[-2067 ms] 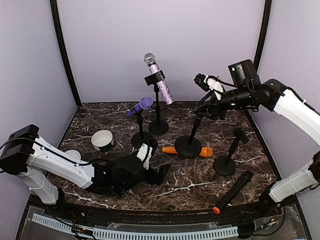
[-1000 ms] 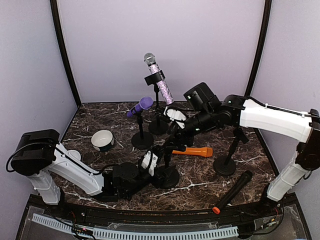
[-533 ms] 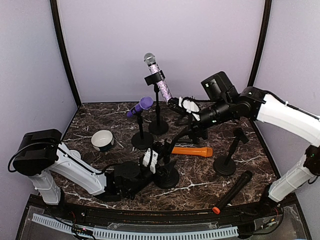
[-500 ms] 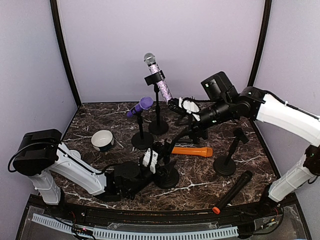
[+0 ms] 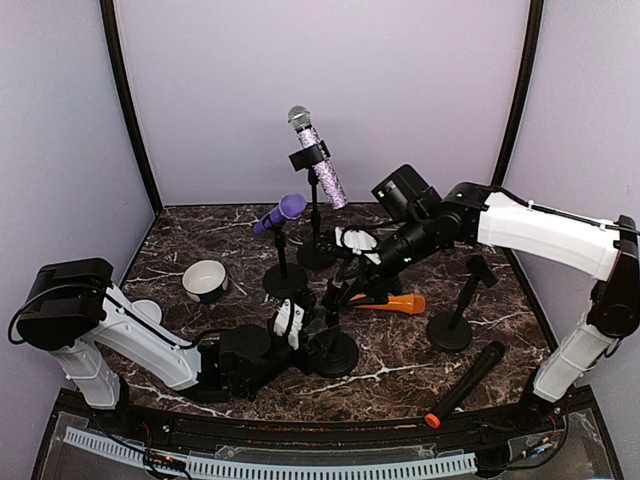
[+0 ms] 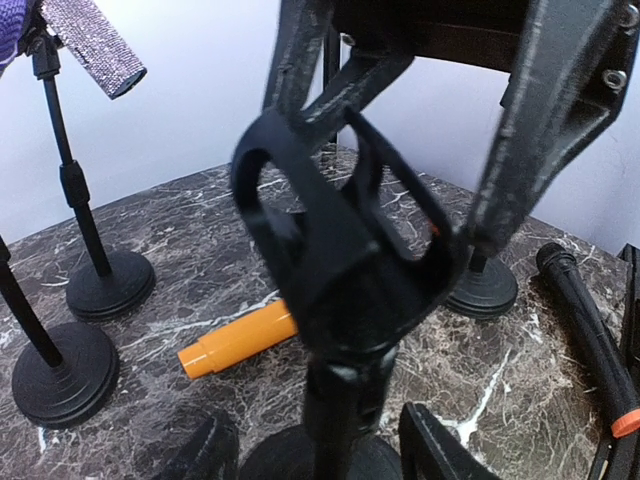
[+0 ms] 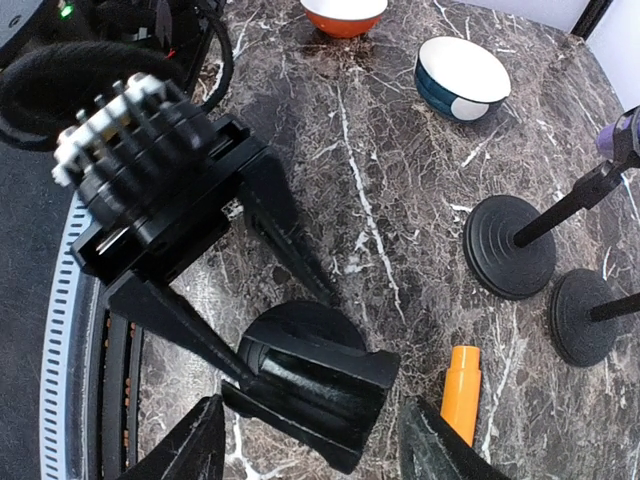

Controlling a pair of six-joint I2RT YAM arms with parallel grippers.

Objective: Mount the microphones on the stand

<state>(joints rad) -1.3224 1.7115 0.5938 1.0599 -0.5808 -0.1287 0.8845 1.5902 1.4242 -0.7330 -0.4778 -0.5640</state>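
Observation:
A black stand (image 5: 333, 335) stands at centre front. My left gripper (image 5: 322, 345) (image 6: 320, 455) is open around its pole, just above the round base (image 7: 300, 330). My right gripper (image 5: 338, 283) (image 7: 315, 445) is open, one finger on each side of the stand's empty clip (image 7: 315, 390) (image 6: 340, 250). The orange microphone (image 5: 392, 302) (image 6: 235, 340) (image 7: 462, 392) lies on the table behind the stand. The black microphone with the orange end (image 5: 468, 378) (image 6: 585, 320) lies front right. The glittery lilac microphone (image 5: 320, 165) and the purple microphone (image 5: 280, 212) each sit in a stand at the back.
An empty stand (image 5: 455, 318) is at the right. A white-and-blue bowl (image 5: 205, 280) (image 7: 462, 75) and an orange bowl (image 7: 343, 12) sit at the left. Two stand bases (image 7: 510, 245) (image 7: 585, 315) lie close behind.
The right gripper brought the stand from the right to the left gripper, drew back up and right, and has now come down again over the clip. The left gripper stays at the base.

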